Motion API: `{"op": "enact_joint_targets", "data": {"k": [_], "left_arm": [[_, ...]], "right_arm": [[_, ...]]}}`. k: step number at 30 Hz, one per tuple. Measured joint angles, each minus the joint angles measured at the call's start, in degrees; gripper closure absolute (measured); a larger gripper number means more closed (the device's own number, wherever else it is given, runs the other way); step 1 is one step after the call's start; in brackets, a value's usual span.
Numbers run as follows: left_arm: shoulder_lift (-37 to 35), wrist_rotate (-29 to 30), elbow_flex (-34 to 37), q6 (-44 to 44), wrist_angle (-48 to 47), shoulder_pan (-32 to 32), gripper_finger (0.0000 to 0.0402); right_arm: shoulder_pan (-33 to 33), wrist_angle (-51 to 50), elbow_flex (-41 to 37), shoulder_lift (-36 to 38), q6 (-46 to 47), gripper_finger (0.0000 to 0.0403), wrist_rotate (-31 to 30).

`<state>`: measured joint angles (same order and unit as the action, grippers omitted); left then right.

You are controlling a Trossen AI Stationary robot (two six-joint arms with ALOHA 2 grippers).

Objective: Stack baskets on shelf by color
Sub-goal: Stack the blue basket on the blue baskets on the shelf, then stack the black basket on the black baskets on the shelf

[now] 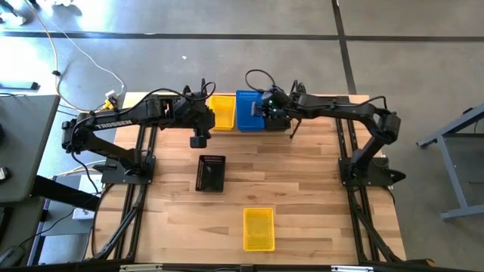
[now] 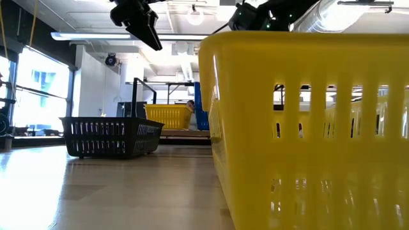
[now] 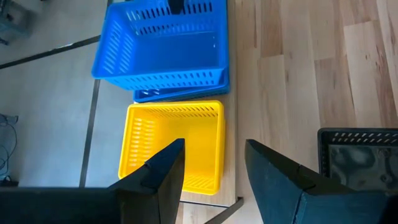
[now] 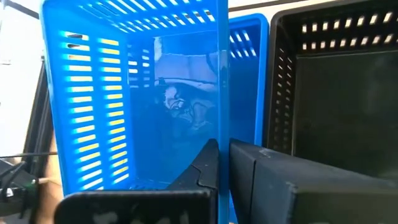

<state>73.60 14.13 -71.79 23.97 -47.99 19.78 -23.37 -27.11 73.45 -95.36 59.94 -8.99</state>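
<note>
On the shelf (image 2: 135,96) at the table's far edge stand a yellow basket (image 1: 221,112), blue baskets (image 1: 248,111) and a black basket (image 4: 336,93); the right arm hides the black one in the high view. My right gripper (image 1: 266,111) is shut on the upper blue basket (image 3: 161,43), which sits tilted over a lower blue one (image 3: 180,94). My left gripper (image 1: 199,140) hangs open above the table, just near of the yellow shelf basket (image 3: 171,146), touching nothing. A black basket (image 1: 211,173) and a yellow basket (image 1: 258,228) rest on their bottoms on the tabletop. My right gripper pinches the upper blue basket's right side wall (image 4: 221,93), the wall facing the black basket. One finger (image 4: 208,168) is inside the basket and one (image 4: 249,168) outside. It comes from the table's right. The basket sits tilted over the lower blue one.
The yellow tabletop basket (image 2: 307,128) stands close to the near edge and fills much of the low view. Bare wood (image 1: 302,174) lies between the loose baskets and the right arm's base. Cables and a floor show beyond the far edge.
</note>
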Motion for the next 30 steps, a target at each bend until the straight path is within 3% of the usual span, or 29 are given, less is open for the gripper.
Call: {"op": "enact_joint_targets", "data": {"k": [9, 25, 30], "left_arm": [[0.0, 0.0, 0.0, 0.0, 0.0, 0.0, 0.0245], [0.0, -0.02, 0.0, -0.13, -0.11, 0.0, 0.0245], [0.0, -0.99, 0.0, -5.36, -3.36, 0.01, 0.0245]], "right_arm": [[-0.24, 0.04, -0.01, -1.02, -1.51, 0.0397, -0.13], [-0.24, 2.34, -0.01, -0.44, -0.42, 0.033, 0.47], [-0.2, 1.22, -0.02, 2.18, -0.89, 0.033, 0.61]]}}
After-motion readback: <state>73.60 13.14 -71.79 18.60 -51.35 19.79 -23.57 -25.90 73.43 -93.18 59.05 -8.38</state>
